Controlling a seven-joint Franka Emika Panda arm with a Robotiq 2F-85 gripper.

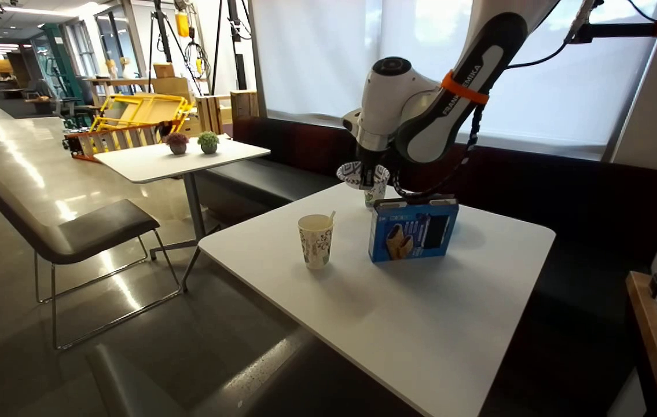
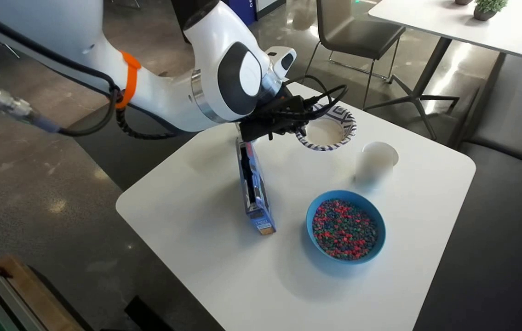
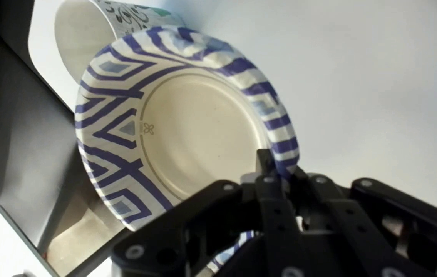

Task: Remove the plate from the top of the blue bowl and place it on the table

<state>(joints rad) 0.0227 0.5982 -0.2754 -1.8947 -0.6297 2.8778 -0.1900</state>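
Note:
The plate (image 1: 350, 175) is a round, rather deep paper dish with a blue-and-white patterned rim and a plain cream centre (image 2: 325, 132). My gripper (image 1: 367, 182) is shut on its rim, one finger inside and one outside, as the wrist view shows at the fingertips (image 3: 282, 169). The plate (image 3: 203, 123) is tilted and held above the table (image 1: 374, 313). In an exterior view the blue bowl (image 2: 313, 243) stands uncovered on the table (image 2: 242, 276), filled with small red, green and dark bits. It is not visible in the other views.
A blue snack box (image 1: 412, 231) stands upright on the table, also seen edge-on (image 2: 256, 193). A paper cup with a stick (image 1: 315, 242) is near the table's edge. Another patterned cup (image 1: 375, 200) stands behind the plate; it shows close beside the plate in the wrist view (image 3: 141, 17).

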